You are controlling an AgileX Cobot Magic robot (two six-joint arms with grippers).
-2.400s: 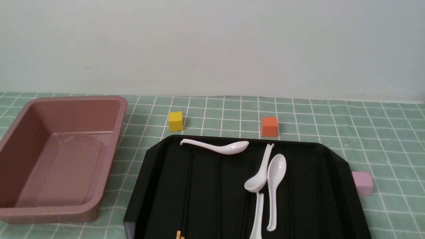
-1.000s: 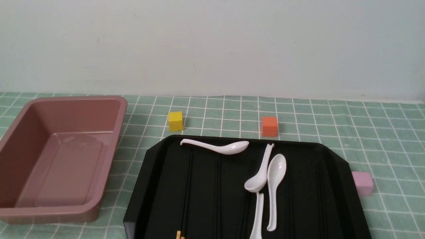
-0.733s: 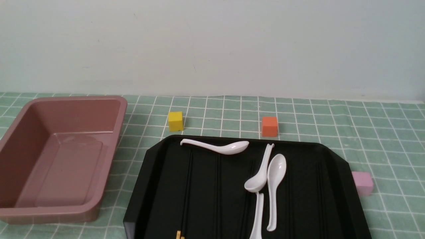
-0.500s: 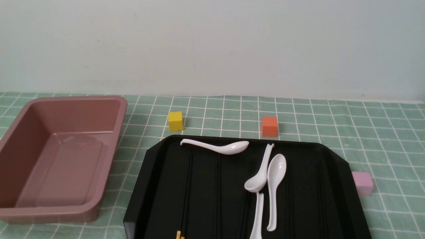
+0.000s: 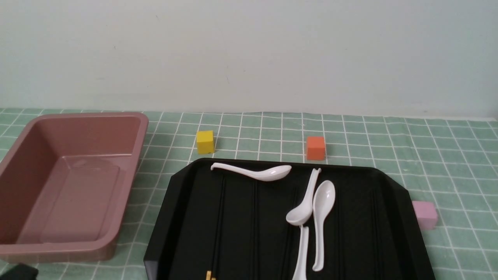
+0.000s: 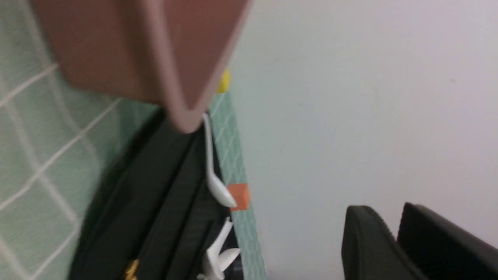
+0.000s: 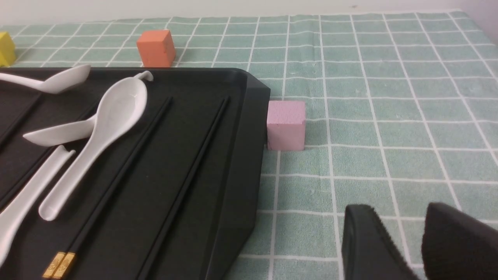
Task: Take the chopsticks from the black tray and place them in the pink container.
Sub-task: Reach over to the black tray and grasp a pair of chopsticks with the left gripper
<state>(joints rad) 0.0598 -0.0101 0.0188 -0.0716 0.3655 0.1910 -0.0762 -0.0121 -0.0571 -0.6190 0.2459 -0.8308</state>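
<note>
The black tray (image 5: pixel 186 217) lies in the middle of the table. Chopsticks lie lengthwise in it, and their gold ends (image 5: pixel 210 276) show at the front view's bottom edge. In the right wrist view a pair of black chopsticks (image 7: pixel 59 265) lies beside the white spoons. The pink container (image 5: pixel 128 202) stands left of the tray, with nothing showing inside it. My left gripper (image 6: pixel 389 212) hovers near the container's corner (image 6: pixel 155 46), its fingers a narrow gap apart and holding nothing. My right gripper (image 7: pixel 397 210) is open over the cloth, right of the tray (image 7: pixel 237 163).
Four white spoons (image 5: pixel 311 210) lie in the tray. A yellow cube (image 5: pixel 205 141) and an orange cube (image 5: pixel 315 147) stand behind it, and a small pale-pink cube (image 5: pixel 424 214) touches its right side. A dark part of my left arm (image 5: pixel 17 272) shows at the bottom left corner.
A dark part of my left arm has come into the bottom left corner of the front view. Tray, spoons, chopsticks and container have not moved.
</note>
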